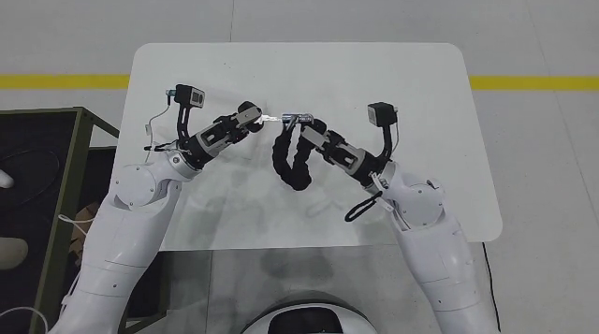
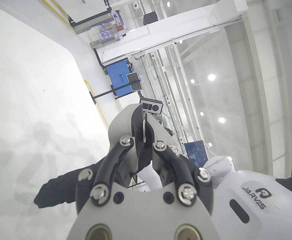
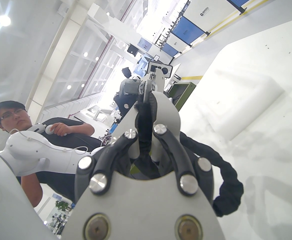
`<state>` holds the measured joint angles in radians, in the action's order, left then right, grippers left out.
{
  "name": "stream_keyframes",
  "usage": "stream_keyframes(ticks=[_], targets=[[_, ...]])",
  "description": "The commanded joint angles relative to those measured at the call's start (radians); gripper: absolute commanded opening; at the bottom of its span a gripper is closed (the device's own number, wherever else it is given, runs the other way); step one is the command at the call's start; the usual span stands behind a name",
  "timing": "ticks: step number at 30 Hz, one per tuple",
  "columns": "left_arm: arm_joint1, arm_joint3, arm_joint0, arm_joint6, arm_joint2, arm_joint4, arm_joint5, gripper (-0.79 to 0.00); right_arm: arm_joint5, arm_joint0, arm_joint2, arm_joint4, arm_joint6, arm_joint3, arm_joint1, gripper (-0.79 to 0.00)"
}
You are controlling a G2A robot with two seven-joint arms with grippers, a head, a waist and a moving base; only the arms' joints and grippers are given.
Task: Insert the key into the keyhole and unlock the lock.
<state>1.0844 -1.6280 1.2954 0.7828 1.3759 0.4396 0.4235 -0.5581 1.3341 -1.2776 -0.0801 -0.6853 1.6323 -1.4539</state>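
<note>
Two grippers are facing over the counter (image 1: 393,72): I'm clenching the key (image 2: 144,129) in the left gripper (image 1: 254,118), blade aiming at the cable lock (image 1: 284,164) the right gripper (image 1: 308,128) is grasping.

The right gripper (image 3: 146,104), with white fingers (image 3: 169,117) on black linkages, was clamped on a black fabric-sleeved cable lock (image 3: 210,162). The sleeve ran up between the fingers to the lock's grey metal head (image 3: 131,88), which stuck out past the fingertips. From the gripper the sleeved cable curved away in a loop above the white bench (image 3: 250,116); whether the loop touched it could not be told. Just beyond the head was the left gripper (image 3: 152,77), with a sliver of silver metal key (image 3: 146,86) between the two. Whether the key had entered the head could not be told.
</note>
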Motion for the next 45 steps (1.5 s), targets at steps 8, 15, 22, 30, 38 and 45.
stream_keyframes(ticks=[8, 15, 22, 30, 38, 45], targets=[[0.007, 0.002, 0.0, 0.007, 0.006, -0.012, 0.001, -0.785, 0.002, -0.003, 0.016, 0.001, 0.012, 0.007, 0.007, -0.785], [0.012, 0.004, 0.001, -0.007, 0.011, -0.022, 0.004, -0.785, 0.001, -0.002, 0.021, 0.002, 0.03, 0.011, 0.013, -0.785], [0.016, 0.002, -0.001, -0.012, 0.018, -0.017, 0.0, -0.785, 0.018, -0.002, 0.027, 0.017, 0.036, 0.011, 0.016, -0.785], [0.02, -0.032, 0.034, -0.068, 0.025, 0.026, -0.019, -0.785, 0.026, 0.024, 0.033, 0.016, 0.056, 0.034, 0.016, -0.785], [0.03, -0.054, 0.064, -0.111, 0.001, 0.002, 0.002, -0.785, 0.016, 0.032, 0.059, -0.023, 0.146, 0.04, 0.016, -0.785], [0.034, -0.057, 0.069, -0.101, -0.001, 0.002, 0.005, -0.785, 0.024, 0.026, 0.071, -0.031, 0.154, 0.038, 0.02, -0.785]])
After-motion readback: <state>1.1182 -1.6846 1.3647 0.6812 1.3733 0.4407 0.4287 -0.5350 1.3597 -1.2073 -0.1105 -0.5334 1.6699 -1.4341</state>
